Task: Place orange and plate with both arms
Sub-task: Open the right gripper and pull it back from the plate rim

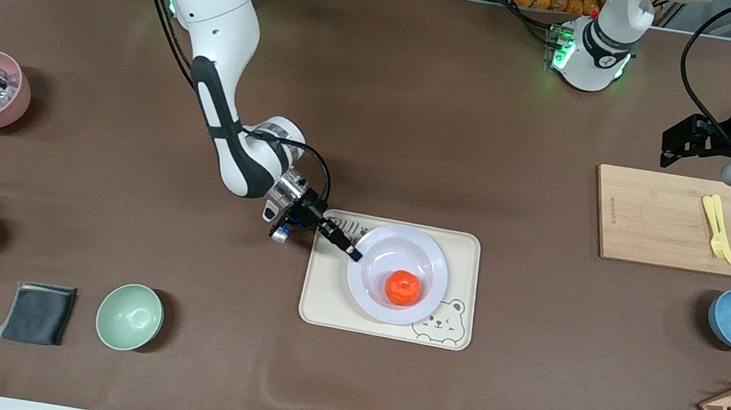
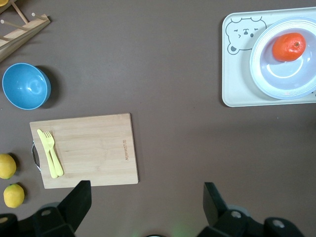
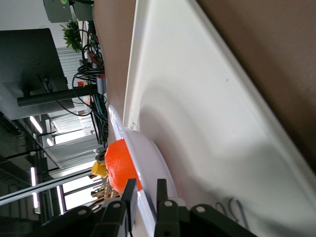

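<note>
Orange [image 1: 402, 288] sits in plate [image 1: 397, 274] on our cream tray [image 1: 321, 301]; our right gripper [image 1: 353, 253] straddles the plate's rim, while our left gripper [image 2: 145, 197] waits wide apart above the table.

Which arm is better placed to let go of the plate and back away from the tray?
The right. Its tool straddles the rim of the round pale lavender plate, which carries the small red-orange fruit on the cream tray. The left tool waits open above the table beside the bamboo cutting board.

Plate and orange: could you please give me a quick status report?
Right pincer at plate rim, fingers straddling it. Left pincer open, waiting above the table beside the cutting board. Orange on plate, on tray. Nothing blocking.
</note>
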Motion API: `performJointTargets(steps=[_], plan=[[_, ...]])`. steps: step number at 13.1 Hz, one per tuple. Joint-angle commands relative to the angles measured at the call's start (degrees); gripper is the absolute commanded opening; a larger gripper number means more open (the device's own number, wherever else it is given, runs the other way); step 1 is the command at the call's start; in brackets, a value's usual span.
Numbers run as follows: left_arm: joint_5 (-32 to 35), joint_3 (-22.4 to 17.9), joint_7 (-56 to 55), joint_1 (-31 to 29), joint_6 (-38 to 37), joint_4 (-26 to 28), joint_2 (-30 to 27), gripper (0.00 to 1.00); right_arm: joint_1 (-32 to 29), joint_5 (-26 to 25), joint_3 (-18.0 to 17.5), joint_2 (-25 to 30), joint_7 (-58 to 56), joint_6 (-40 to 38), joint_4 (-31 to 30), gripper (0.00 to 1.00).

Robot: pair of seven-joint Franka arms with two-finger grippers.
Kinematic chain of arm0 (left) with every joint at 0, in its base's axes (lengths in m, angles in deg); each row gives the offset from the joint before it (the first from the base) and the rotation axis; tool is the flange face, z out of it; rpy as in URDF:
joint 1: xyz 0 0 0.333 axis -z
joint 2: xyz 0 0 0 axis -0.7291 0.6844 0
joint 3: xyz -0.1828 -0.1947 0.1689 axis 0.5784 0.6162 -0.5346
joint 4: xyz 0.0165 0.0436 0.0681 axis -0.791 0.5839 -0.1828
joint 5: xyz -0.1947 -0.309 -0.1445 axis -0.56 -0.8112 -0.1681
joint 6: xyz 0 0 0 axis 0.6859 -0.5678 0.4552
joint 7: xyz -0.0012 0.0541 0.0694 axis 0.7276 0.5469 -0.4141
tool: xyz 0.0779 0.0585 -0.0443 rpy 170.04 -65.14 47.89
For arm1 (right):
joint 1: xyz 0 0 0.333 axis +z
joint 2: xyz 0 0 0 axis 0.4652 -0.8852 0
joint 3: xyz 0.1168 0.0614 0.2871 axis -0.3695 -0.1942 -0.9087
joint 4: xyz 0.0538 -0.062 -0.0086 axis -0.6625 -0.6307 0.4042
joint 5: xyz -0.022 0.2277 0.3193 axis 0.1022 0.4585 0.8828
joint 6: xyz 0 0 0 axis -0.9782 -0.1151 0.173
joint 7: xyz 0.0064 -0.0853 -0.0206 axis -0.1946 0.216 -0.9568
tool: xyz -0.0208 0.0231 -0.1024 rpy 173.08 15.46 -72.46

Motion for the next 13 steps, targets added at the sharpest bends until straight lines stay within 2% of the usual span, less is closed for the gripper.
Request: performJointTargets(steps=[1, 3, 8, 11, 13], plan=[[-1.2, 0.3, 0.4, -0.8, -0.3, -1.7, 0.1, 1.00, -1.5, -4.0, -0.9, -0.7, 2.9, 5.6, 3.1, 0.60], [-1.1, 0.3, 0.5, -0.8, -0.2, -1.7, -0.2, 1.00, -1.5, -10.2, -0.9, -0.3, 9.7, 6.9, 3.5, 0.59], [-1.0, 1.1, 0.4, -0.3, 0.0, -1.7, -0.2, 1.00, -1.9, -37.2, 0.5, 1.8, 38.6, 7.2, 4.0, 0.58], [-1.1, 1.6, -0.2, -0.4, 0.7, -1.8, -0.1, 1.00, -3.5, -48.2, 1.0, 2.5, 45.3, 6.5, 4.0, 0.60], [-1.0, 1.6, -0.5, -0.2, 0.7, -1.7, 0.0, 1.00, -4.8, -53.2, 1.0, 2.6, 47.0, 6.0, 3.9, 0.60]])
